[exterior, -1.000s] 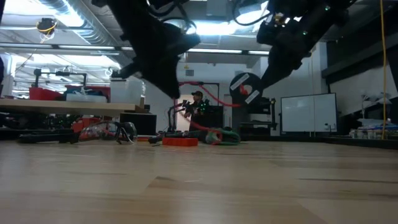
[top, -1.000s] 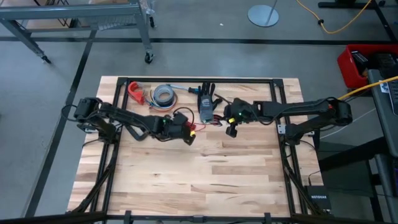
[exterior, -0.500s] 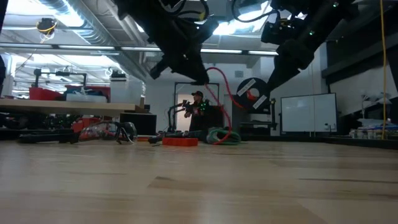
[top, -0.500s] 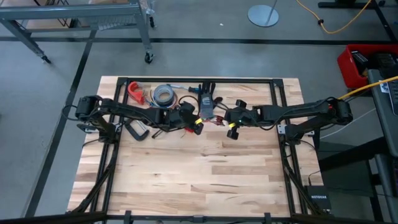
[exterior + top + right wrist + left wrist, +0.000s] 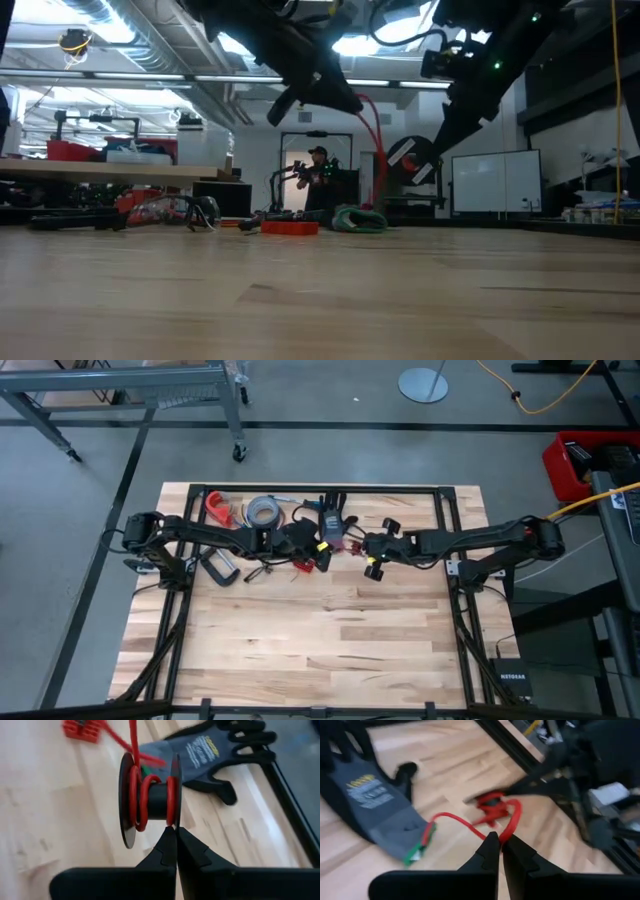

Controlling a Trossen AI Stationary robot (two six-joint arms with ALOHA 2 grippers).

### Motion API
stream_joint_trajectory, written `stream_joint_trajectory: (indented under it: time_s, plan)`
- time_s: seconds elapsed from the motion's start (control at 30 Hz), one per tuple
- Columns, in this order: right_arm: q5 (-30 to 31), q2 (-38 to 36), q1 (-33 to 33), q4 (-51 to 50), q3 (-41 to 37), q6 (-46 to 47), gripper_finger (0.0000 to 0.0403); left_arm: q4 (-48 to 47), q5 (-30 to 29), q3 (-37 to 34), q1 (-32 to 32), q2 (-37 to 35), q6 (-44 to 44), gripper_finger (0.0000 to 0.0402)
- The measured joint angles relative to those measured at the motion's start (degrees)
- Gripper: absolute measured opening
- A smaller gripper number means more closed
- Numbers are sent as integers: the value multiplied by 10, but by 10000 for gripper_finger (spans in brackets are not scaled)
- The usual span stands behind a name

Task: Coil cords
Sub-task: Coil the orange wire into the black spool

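The red cord (image 5: 512,817) runs from a black spool (image 5: 150,797), where a few turns lie round the core, to my left gripper (image 5: 500,840), which is shut on it. My right gripper (image 5: 172,832) is shut on the spool. Both meet over the table's far middle, left gripper (image 5: 323,553) and right gripper (image 5: 371,563), beside a grey-and-black glove (image 5: 332,525). A small red connector piece (image 5: 82,730) lies on the wood. In the low view the cord (image 5: 378,140) hangs in an arc next to the spool (image 5: 410,160). My left gripper pinches a mid-length stretch of the red cord (image 5: 506,834) between its two fingertips, fingers slanting down from the table's left. The cord bends in a slack loop past the fingers, lifted clear of the wood. My right gripper pinches the rim of one spool disc (image 5: 174,822) between its fingers, coming slanting down from the table's right. The spool is held clear of the table, its axis across the fingers, the cord leaving it on the far side.
A grey tape roll (image 5: 263,512) and a red clamp (image 5: 218,508) lie at the far left, with a black clamp (image 5: 218,568) nearer. The black frame rail (image 5: 320,488) borders the far edge. The near half of the wooden table (image 5: 320,650) is bare wood.
My left gripper has gone up and toward the table's right and far edge, nearer the glove and the spool, and has tipped closer to level. The red cord has risen with it into a taller arc. My right gripper has turned a little, with the spool staying about where it was.
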Motion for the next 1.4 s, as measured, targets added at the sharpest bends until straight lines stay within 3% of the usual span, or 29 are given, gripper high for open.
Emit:
stream_joint_trajectory:
  time_s: [0.23,0.43,0.67,1.03,1.4]
  plan:
    - [17,33,0,13,0,0,1,-5,75,0,-1,0,-20,0]
    - [16,58,0,59,0,0,1,0,80,0,-1,0,-20,0]
    - [-56,68,0,105,0,-2,1,0,82,0,5,0,-15,0]
    - [-112,68,0,208,-1,15,1,17,81,1,8,0,-18,0]
    - [-54,68,-16,256,-1,62,1,36,75,1,-24,0,-20,0]
